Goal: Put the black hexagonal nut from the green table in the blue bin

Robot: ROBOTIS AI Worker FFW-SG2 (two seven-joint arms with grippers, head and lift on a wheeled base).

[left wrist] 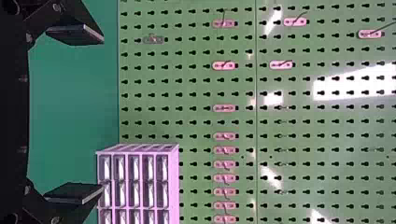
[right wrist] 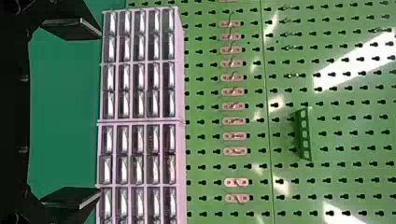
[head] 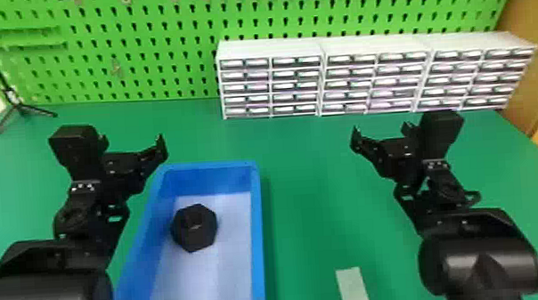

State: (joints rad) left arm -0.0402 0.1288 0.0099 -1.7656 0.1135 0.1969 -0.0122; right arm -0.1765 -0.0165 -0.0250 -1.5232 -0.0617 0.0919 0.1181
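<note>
Black hexagonal nut (head: 195,227) is seated in blue rectangular bin (head: 257,232); placing is judged done. L. black gripper (left wrist: 102,114) & R. black gripper (right wrist: 100,112) are spread wide, w/ nothing held; prob. no further move req'd.
</note>
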